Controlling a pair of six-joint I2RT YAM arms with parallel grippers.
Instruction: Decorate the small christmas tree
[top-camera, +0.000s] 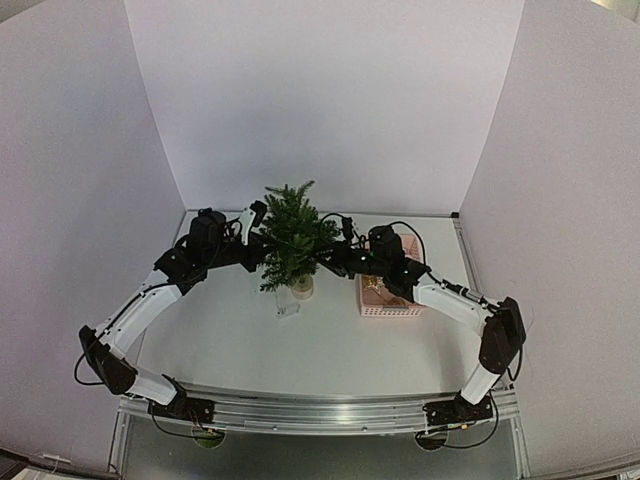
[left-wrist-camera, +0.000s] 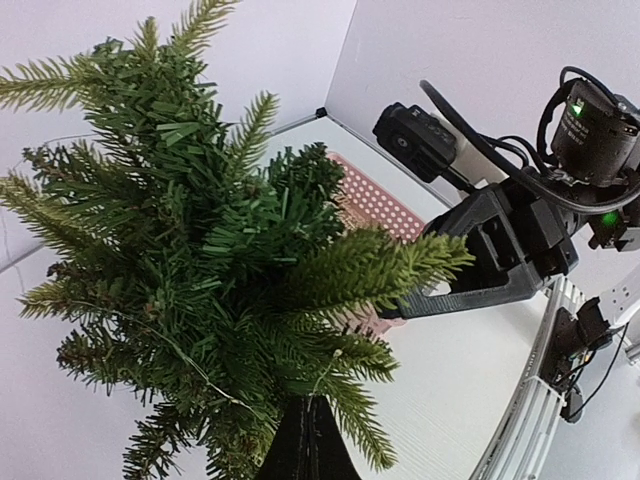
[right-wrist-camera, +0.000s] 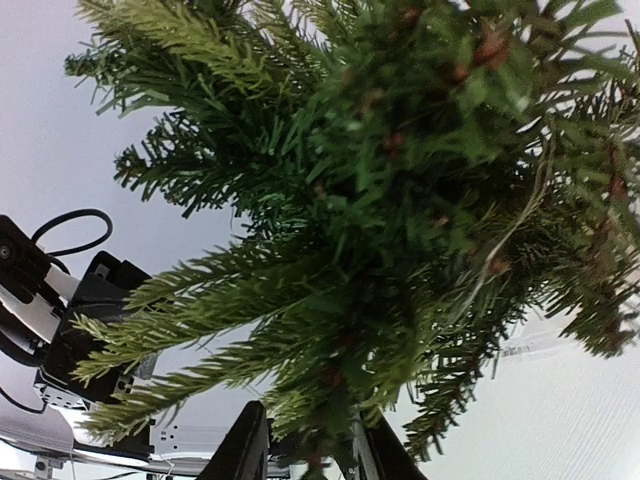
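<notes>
At tree's left side: left gripper clamped shut, tips buried among needles.
At tree's right side: right gripper, fingers parted amid lower branches, apparently gripping nothing.
small christmas tree: upright on table, between both grippers.
pink basket: just right of tree, under right arm.

Dark green small christmas tree, pink perforated basket
</notes>
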